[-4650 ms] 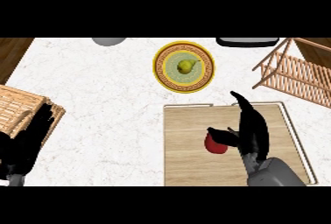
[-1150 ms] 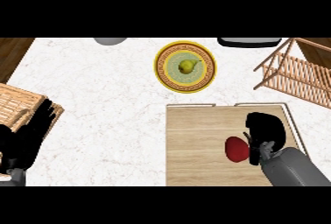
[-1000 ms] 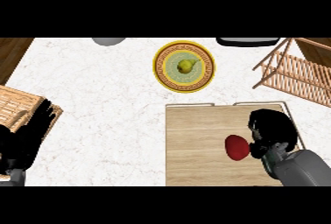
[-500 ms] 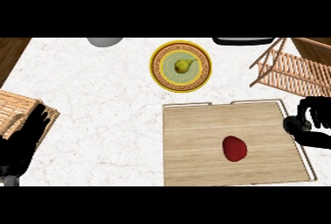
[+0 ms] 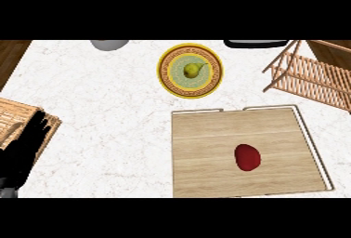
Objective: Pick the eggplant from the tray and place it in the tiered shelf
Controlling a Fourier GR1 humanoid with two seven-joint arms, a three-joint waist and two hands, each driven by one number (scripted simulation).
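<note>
Eggplant (image 5: 247,157) lies free on the tray (image 5: 205,135), long axis running roughly twelve to six, at about three o'clock and well apart from the relaxed, empty left hand (image 5: 27,144); the right hand is out of view.

The white marbled stone counter (image 5: 103,102) carries a pale wooden rectangular tray (image 5: 205,139) at near right, a yellow-rimmed round plate (image 5: 166,69) at far centre, a slatted wooden tiered shelf (image 5: 308,74) at far right and a woven wooden basket (image 5: 17,118) at the left edge.
</note>
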